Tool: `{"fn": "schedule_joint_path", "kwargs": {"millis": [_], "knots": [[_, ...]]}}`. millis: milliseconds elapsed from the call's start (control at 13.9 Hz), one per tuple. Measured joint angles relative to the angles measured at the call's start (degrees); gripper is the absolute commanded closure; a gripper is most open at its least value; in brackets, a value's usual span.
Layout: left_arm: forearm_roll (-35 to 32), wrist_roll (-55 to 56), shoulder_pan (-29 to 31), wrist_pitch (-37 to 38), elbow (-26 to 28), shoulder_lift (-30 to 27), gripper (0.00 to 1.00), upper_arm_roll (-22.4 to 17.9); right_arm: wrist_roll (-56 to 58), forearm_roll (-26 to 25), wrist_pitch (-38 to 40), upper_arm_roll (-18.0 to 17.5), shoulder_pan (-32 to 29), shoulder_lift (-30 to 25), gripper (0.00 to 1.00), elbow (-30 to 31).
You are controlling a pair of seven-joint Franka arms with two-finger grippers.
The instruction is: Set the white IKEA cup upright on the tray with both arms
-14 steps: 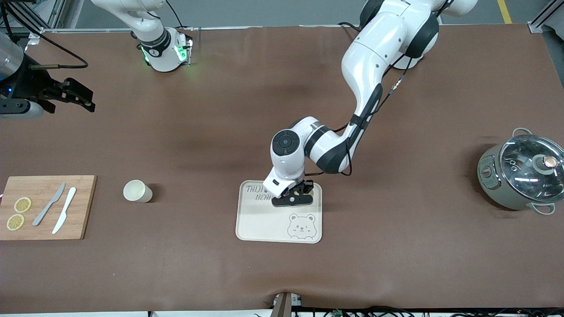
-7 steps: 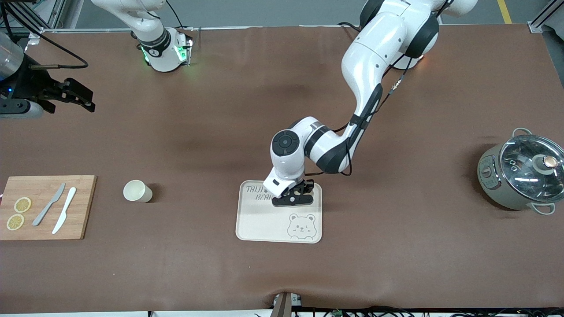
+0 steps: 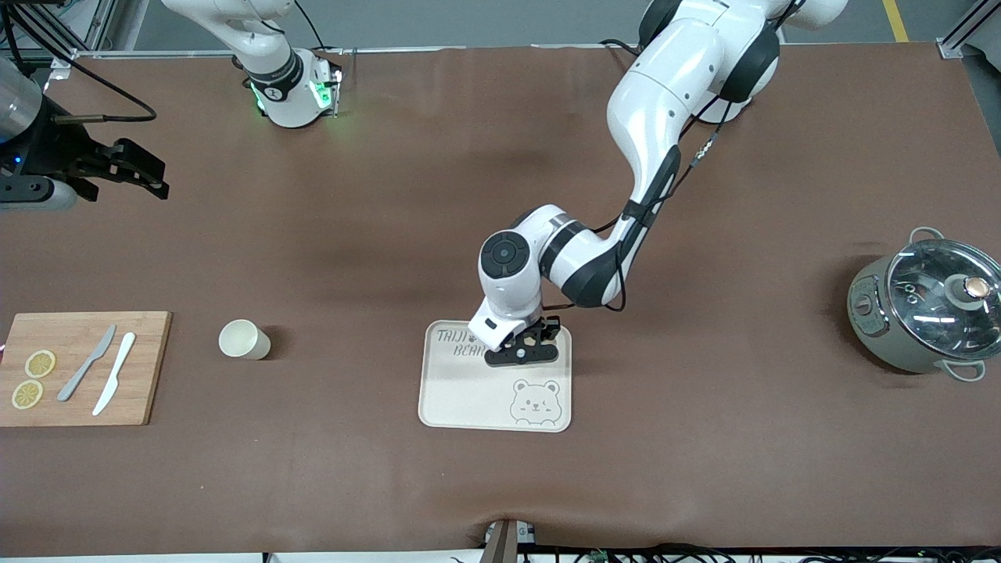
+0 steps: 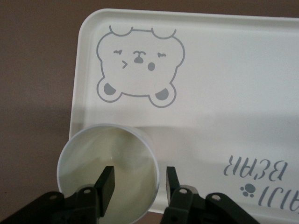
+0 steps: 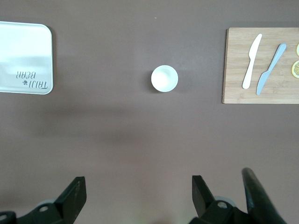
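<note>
On the brown surface (image 3: 704, 469), the tray (image 4: 233, 93) carries an upright white cup (image 4: 126, 149). My left gripper (image 4: 139, 172) straddles its wall, fingers apart and not pinching. My right gripper (image 5: 138, 186) waits, spread wide.

Cup (image 4: 107, 172) on tray (image 4: 233, 93) (second cup (image 3: 244, 340) beside board (image 3: 152, 375)).

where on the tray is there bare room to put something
Free: on the cream rectangular tray, the bare stretch between the bear drawing and the grey lettering. Crowded: the edge beside the bear, where the white cup stands under the left gripper.
</note>
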State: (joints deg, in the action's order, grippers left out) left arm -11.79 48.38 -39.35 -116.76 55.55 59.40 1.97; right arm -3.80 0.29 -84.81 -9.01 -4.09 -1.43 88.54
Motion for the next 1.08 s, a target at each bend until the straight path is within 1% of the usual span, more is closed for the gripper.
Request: {"fn": "schedule_joint_path", "kwargs": {"millis": [573, 932, 1004, 1075], "knots": [[0.0, -0.05, 0.02, 3.42, -0.29, -2.74, 0.47, 0.0, 0.0, 0.0, 0.01, 0.0, 0.0, 0.0, 0.0, 0.0], [0.01, -0.07, -0.07, 8.98, -0.73, -6.66, 0.47, 0.0, 0.0, 0.0, 0.01, 0.0, 0.0, 0.0, 0.0, 0.0], [0.01, -0.16, -0.07, 10.54, -0.85, -7.75, 0.46, 0.0, 0.0, 0.0, 0.01, 0.0, 0.0, 0.0, 0.0, 0.0], [0.04, -0.71, -0.06, 12.48, -1.01, -9.07, 0.36, 0.0, 0.0, 0.0, 0.0, 0.0, 0.0, 0.0, 0.0, 0.0]]}}
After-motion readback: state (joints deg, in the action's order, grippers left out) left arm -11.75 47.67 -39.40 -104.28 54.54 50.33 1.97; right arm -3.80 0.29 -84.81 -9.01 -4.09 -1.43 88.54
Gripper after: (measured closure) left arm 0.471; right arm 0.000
